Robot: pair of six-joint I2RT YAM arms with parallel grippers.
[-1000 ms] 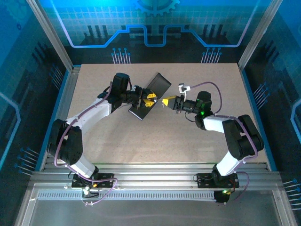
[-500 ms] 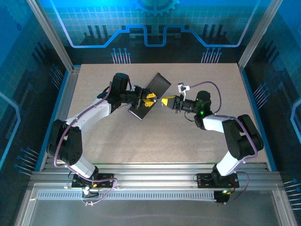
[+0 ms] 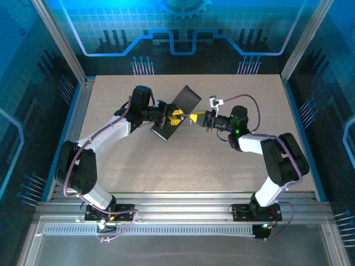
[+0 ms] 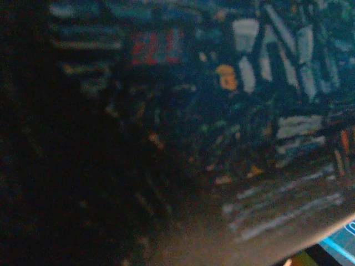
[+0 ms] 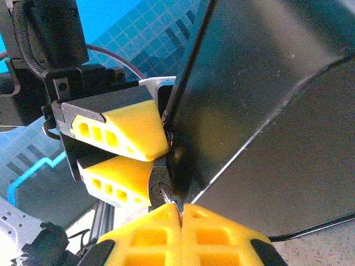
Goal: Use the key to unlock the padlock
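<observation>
top external: high behind bases, facing down on table (image 3: 166, 166) | left wrist: very near, blurred | right wrist: close, facing left gripper (image 5: 157, 160) | shared top/right: black panel (image 3: 186, 100)

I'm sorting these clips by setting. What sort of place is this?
Most likely a purpose-built robot test booth rather than a home or workshop. Blue circuit-pattern wall panels enclose a bare beige table, and metal rails along its near edge carry the left arm and right arm.
</observation>
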